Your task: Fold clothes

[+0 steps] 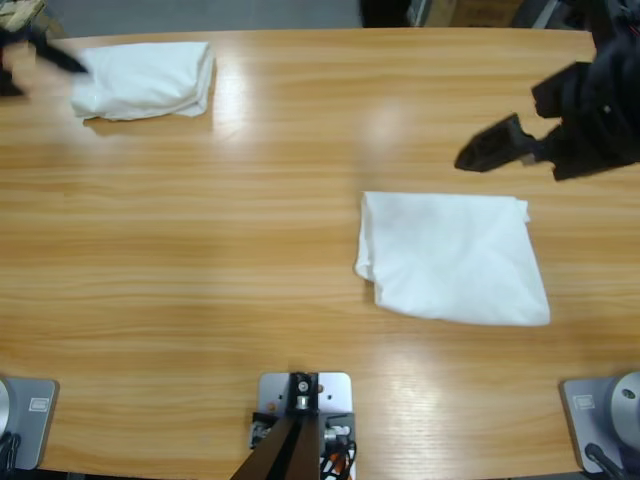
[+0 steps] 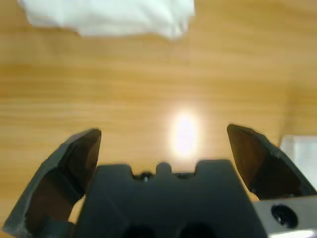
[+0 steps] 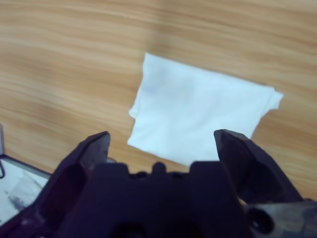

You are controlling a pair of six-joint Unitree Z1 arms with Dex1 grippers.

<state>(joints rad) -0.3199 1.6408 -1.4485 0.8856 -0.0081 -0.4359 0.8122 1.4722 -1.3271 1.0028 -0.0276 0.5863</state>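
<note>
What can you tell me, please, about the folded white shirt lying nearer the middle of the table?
The folded T-shirt is plain white, soft cotton by its look, folded into a rough rectangle with slightly uneven layered edges. It lies flat on the wooden table, right of centre in the high view. Nothing touches it. The right pincer hovers open above it, holding nothing.

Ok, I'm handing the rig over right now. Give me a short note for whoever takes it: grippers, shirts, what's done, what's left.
Left gripper: open, holding nothing, over bare table.
Right gripper: open, holding nothing, looking down at the near folded T-shirt.
Far folded T-shirt lies at the far left.
Done: both shirts in view look folded.
Left: no unfolded shirt in view.
</note>
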